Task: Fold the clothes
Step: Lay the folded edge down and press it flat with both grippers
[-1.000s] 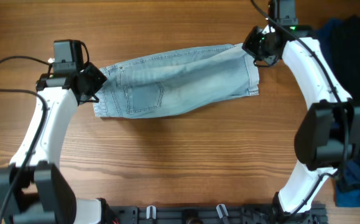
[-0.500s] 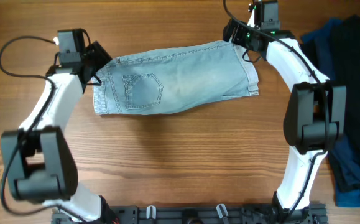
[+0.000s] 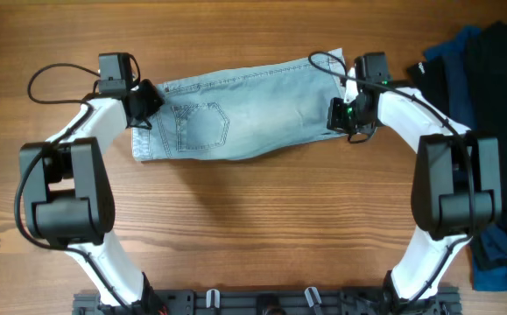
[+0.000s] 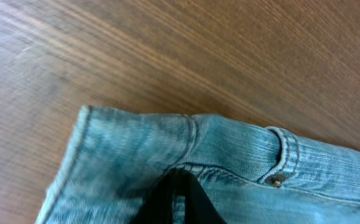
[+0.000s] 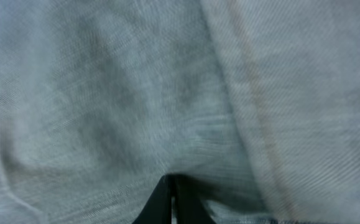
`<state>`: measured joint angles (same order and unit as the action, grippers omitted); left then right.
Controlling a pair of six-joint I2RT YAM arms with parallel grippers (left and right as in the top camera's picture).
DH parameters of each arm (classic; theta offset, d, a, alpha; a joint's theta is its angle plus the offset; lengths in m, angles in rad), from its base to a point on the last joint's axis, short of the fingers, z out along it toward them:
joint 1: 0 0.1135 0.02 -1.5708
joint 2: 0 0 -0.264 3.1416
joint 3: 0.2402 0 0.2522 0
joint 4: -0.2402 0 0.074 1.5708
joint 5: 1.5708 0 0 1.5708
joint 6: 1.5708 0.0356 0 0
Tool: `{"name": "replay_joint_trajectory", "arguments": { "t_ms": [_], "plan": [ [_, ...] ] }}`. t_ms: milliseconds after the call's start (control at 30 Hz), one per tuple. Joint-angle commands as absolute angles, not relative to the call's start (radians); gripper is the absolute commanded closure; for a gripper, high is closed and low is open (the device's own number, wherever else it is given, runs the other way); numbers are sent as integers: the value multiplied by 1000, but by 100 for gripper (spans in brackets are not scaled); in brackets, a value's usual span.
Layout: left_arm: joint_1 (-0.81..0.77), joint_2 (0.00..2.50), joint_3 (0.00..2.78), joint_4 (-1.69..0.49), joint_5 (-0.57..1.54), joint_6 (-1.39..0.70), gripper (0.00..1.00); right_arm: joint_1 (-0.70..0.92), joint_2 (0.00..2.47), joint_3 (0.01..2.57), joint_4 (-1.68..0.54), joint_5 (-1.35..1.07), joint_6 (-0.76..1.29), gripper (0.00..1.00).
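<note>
Both coming down shut onto shorts [image 3: 244,109], not gripping: left gripper [image 3: 145,103] at 9 o'clock waist end, right gripper [image 3: 339,115] lowered from 1 o'clock corner to 3 o'clock leg end.

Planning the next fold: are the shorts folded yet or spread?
Folded once, leg over leg: the denim shorts show one back pocket.

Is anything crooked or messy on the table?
Yes, a bit. The shorts lie slanted, their right end farther back than the left, and the bottom edge looks wavy, not straight. A pile of dark clothes is bunched at the right edge of the table. Nothing looks torn or spilled.
</note>
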<state>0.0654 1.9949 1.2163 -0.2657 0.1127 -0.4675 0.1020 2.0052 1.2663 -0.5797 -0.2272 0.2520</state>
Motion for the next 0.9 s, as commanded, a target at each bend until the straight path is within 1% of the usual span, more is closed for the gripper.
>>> {"name": "replay_joint_trajectory", "arguments": {
  "t_ms": [0, 67, 133, 167, 233, 300, 367, 467, 533, 600, 667, 733, 800, 867],
  "plan": [
    [67, 2039, 1208, -217, 70, -447, 96, 110, 2023, 1194, -616, -118, 352, 96],
    [67, 2021, 1216, -175, 83, -408, 96, 110, 2015, 1193, -665, -120, 396, 96],
    [67, 1954, 1250, -185, 85, -369, 96, 110, 1950, 1235, -724, -129, 351, 96],
    [67, 1894, 1262, -196, 86, -370, 96, 110, 1872, 1275, -761, -159, 303, 96],
    [67, 1802, 1264, -219, 86, -374, 96, 110, 1785, 1303, -783, -172, 287, 96],
    [67, 1692, 1264, -352, 85, -374, 96, 110, 1697, 1303, -763, -125, 288, 96],
    [68, 1647, 1264, -537, 73, -378, 96, 110, 1711, 1301, -704, -100, 284, 96],
    [70, 1702, 1261, -753, 2, -480, 93, 110, 1815, 1300, -584, -100, 239, 96],
    [69, 1766, 1260, -797, 18, -479, 92, 110, 1911, 1300, -509, -101, 236, 96],
    [69, 1809, 1260, -823, 30, -479, 92, 110, 1975, 1300, -499, -100, 236, 96],
    [69, 1873, 1256, -830, 24, -479, 94, 110, 2042, 1300, -550, -100, 254, 96],
    [70, 1946, 1255, -795, 24, -479, 96, 110, 2072, 1300, -627, -92, 324, 96],
    [69, 2000, 1255, -746, 12, -479, 96, 112, 2066, 1300, -766, -27, 429, 96],
    [69, 2014, 1255, -713, -53, -479, 96, 114, 2066, 1299, -880, -17, 445, 96]
  ]
}}
